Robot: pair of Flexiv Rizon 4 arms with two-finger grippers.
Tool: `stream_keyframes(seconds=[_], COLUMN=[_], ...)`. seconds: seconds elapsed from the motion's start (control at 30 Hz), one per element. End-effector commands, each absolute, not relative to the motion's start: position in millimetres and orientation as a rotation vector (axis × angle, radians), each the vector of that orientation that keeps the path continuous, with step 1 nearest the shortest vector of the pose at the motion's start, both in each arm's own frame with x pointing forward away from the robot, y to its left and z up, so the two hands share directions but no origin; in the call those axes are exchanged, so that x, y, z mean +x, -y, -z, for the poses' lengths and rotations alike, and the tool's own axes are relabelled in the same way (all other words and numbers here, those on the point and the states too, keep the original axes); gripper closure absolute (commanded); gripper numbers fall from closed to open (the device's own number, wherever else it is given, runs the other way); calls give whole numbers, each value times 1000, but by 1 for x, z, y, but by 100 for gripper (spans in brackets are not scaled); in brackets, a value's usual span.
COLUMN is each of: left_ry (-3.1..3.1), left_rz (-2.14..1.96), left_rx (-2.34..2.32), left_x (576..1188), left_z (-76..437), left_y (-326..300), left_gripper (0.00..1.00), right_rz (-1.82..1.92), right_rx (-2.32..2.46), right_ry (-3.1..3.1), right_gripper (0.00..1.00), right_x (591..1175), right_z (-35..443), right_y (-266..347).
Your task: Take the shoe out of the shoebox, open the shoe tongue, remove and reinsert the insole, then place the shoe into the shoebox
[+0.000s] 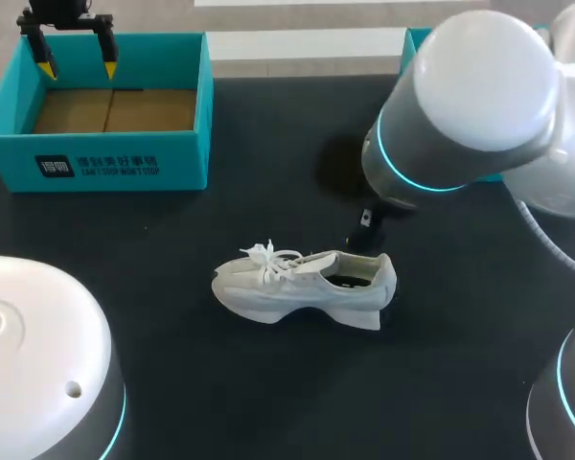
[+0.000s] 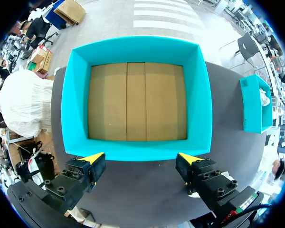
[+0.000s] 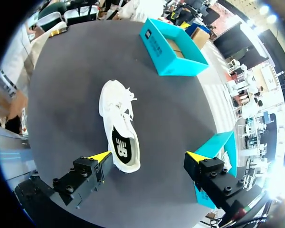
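**While the shoe sits out on the tabletop, both grippers hang open and hold nothing**

Where the dark tabletop [image 1: 172, 249] is about at its middle, the white shoe [image 1: 307, 287] [image 3: 119, 128] stands on its sole. Its toe points to my left, its laces lie loose, and a dark patch shows on the insole at the heel. The teal shoebox [image 1: 96, 158] [image 2: 137, 151] [image 3: 168, 61] sits at the far left corner, its brown cardboard floor showing. Above it hangs the left gripper [image 1: 78, 69] [image 2: 141, 157], fingers spread wide with nothing between them. High over the heel end of the shoe, the right gripper [image 3: 148, 156] is just as wide apart and touches nothing. A second teal box [image 1: 414, 43] [image 2: 252, 107] [image 3: 218, 147] stands at the far right edge.
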State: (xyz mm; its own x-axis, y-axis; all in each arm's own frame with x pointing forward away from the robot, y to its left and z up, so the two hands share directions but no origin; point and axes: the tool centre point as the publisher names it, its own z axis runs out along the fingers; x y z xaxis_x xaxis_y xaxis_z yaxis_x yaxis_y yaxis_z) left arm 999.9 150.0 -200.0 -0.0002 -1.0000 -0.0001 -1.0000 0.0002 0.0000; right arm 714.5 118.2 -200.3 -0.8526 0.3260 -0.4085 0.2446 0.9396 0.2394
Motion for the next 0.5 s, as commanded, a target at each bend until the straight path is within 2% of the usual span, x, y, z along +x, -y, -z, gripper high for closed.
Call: stream_keyframes(seconds=[0.03, 0.5], left_ry=[-2222, -2222], left_rz=[0, 0], left_rx=[-2221, -2221], left_x=[1000, 1000], left_z=[200, 200], left_y=[-150, -150], left_gripper=[0, 0], right_rz=[-479, -1031], right_rx=[331, 180], right_ry=[-2613, -2642], right_gripper=[0, 0], right_x=[713, 696], right_z=[202, 231], right_y=[-109, -73])
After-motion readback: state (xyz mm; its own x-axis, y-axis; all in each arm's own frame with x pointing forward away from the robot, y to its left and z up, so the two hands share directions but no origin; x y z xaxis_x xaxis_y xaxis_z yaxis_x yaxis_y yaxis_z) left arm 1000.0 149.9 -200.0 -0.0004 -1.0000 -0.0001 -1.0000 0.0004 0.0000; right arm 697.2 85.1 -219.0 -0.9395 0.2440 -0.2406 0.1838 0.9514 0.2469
